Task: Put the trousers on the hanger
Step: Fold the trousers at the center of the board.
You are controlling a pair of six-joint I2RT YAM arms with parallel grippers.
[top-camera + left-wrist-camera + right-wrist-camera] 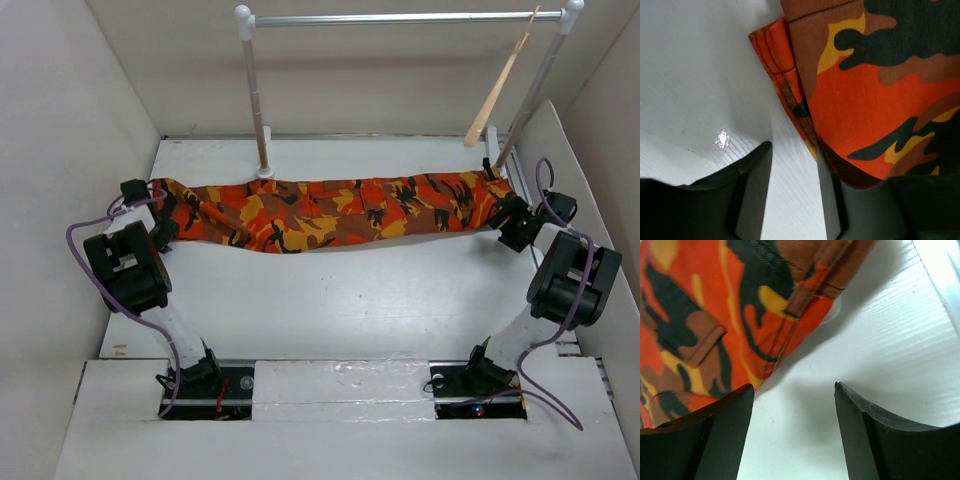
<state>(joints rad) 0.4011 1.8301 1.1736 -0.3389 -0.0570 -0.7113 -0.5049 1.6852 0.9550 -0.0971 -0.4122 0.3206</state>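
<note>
The camouflage trousers (330,215) lie stretched flat across the table from left to right. The pale wooden hanger (495,95) hangs tilted from the right end of the rail. My left gripper (165,215) is at the trousers' left end, open; in the left wrist view (795,160) bare table shows between the jaws and the right finger is over the cloth's edge. My right gripper (510,220) is at the right end, open and empty (794,387), with the cloth's edge (715,315) just past its left finger (725,430).
A metal clothes rail (400,18) on white posts stands at the back; its left post (258,110) meets the table just behind the trousers. White walls (60,150) close in both sides. A white board (560,150) leans at the right.
</note>
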